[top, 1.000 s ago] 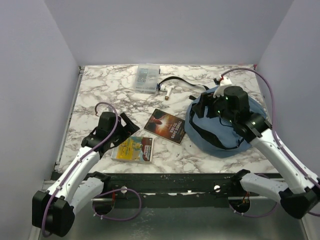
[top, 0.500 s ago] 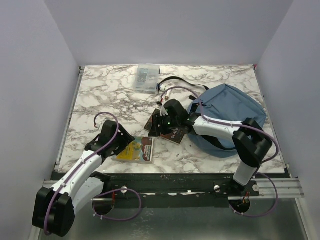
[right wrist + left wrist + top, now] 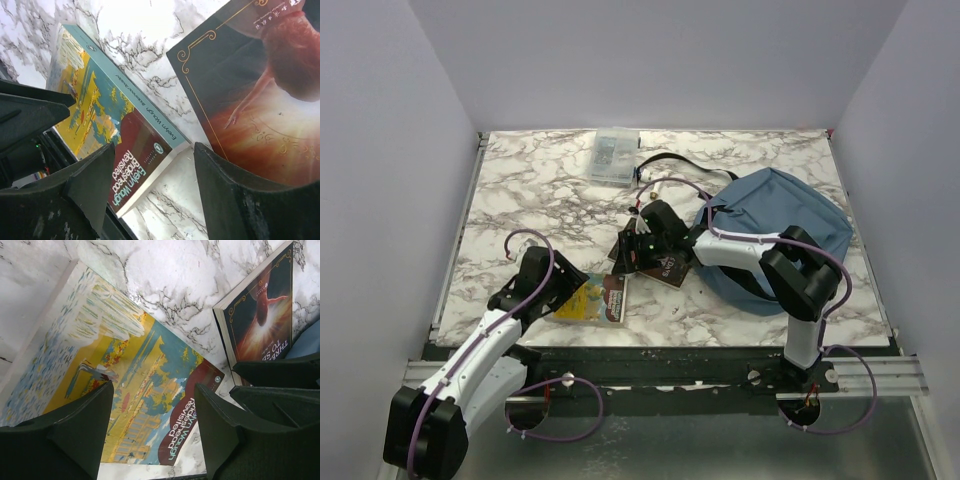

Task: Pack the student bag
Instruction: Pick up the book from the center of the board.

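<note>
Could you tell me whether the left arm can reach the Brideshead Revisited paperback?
Probably yes: the left gripper hangs open right above the Brideshead Revisited paperback, whose cover is bare; the right gripper is over the dark book beside it.

Left arm: based at the near left corner of the table, stretched forward and rightward, low by the near edge. Left hand: pointed downward, fingers spread apart. Right arm: based at the near right corner, elbow folded high, forearm running left to the table's middle. Right hand: tilted downward, fingers spread apart.
</note>
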`<action>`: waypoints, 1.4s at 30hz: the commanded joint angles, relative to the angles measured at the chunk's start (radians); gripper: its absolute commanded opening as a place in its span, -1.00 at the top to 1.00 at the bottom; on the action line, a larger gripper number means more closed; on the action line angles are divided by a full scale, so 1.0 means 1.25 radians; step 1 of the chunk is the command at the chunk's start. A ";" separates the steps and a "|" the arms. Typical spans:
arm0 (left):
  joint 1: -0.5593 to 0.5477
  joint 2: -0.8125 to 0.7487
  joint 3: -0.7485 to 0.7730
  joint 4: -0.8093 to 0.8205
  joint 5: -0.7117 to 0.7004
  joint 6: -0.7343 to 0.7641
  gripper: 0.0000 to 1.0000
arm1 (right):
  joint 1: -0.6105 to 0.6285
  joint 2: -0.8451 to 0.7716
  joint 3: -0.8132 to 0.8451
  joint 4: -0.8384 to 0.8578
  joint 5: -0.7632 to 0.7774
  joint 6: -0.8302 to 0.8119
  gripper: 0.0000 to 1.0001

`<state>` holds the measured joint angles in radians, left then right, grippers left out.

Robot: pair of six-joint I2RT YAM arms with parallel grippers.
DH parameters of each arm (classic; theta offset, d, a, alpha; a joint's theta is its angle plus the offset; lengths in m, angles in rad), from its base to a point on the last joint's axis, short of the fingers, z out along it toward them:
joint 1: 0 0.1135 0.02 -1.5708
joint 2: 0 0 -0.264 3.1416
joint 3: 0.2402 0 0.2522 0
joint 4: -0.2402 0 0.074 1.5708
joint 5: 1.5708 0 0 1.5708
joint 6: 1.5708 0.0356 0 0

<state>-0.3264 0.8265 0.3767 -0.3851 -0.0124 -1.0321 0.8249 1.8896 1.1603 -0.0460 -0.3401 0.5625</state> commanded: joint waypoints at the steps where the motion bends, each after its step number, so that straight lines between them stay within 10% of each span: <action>1: 0.003 0.008 -0.035 -0.083 -0.016 -0.008 -0.36 | -0.002 0.031 -0.029 0.062 -0.018 0.058 -0.37; 26: 0.003 0.037 -0.061 -0.016 0.043 -0.051 -0.28 | -0.002 -0.018 -0.119 0.199 -0.334 0.243 -0.10; 42: -0.010 0.211 -0.075 0.169 0.179 -0.100 -0.16 | -0.008 0.042 -0.170 0.387 -0.330 0.379 0.07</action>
<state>-0.3229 1.0382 0.3511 -0.0803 0.1574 -1.1481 0.8055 1.9087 0.9432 0.3214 -0.7540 0.9768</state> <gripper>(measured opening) 0.581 0.468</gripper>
